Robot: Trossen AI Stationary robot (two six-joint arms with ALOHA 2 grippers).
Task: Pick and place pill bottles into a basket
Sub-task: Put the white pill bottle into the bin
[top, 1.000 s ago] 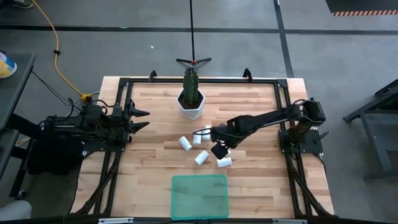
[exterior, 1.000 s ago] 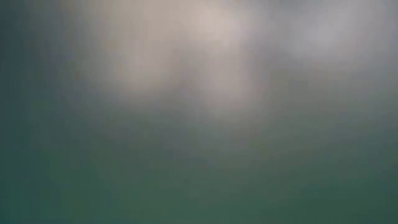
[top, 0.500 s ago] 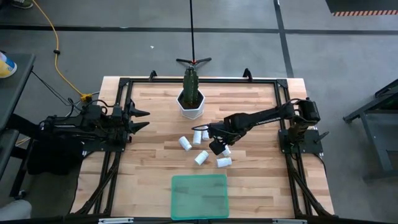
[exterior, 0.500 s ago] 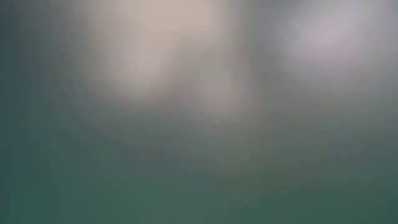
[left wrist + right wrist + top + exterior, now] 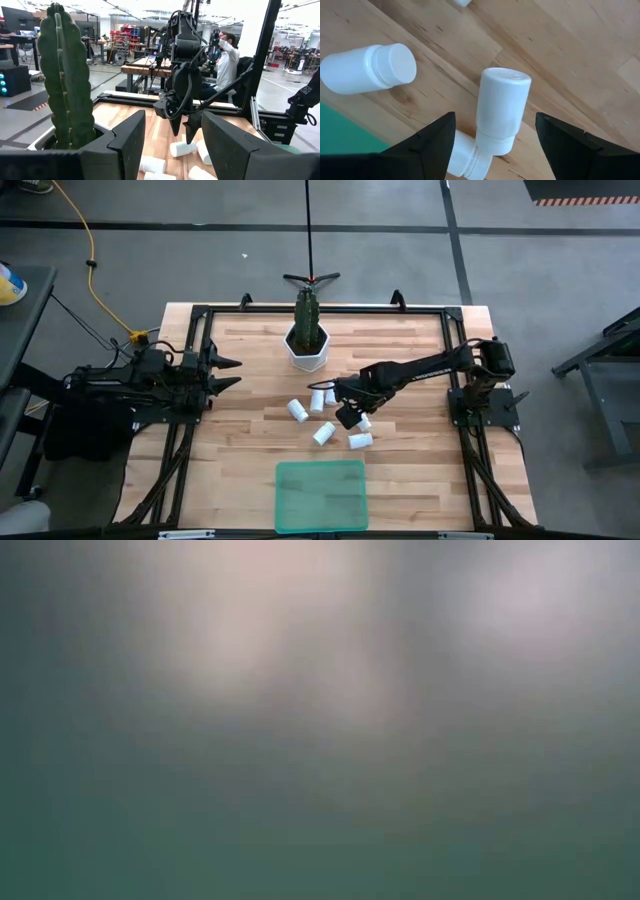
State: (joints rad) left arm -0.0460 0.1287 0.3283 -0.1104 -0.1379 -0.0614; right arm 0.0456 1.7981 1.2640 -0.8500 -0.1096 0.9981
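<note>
Several small white pill bottles lie on their sides in a loose cluster (image 5: 323, 433) at mid-table. The green tray (image 5: 320, 495) lies at the table's near edge. My right gripper (image 5: 347, 412) hangs open just above the cluster. In the right wrist view its fingers stand on either side of one lying bottle (image 5: 502, 110), whose neck end rests against another bottle (image 5: 465, 160). A third bottle (image 5: 367, 67) lies beside the tray's corner (image 5: 340, 137). My left gripper (image 5: 225, 372) waits open at the table's left edge. The low view shows only blur.
A white hexagonal pot with a green cactus (image 5: 307, 340) stands at the far middle of the table; it also shows close up in the left wrist view (image 5: 65, 80). A black frame (image 5: 440, 310) runs round the table. People show in the room beyond (image 5: 227, 55).
My right gripper has moved a little toward the table's far-left over the bottle cluster, staying open. A bottle that it covered a second ago now shows beside it. The bottles and the tray have kept their places.
</note>
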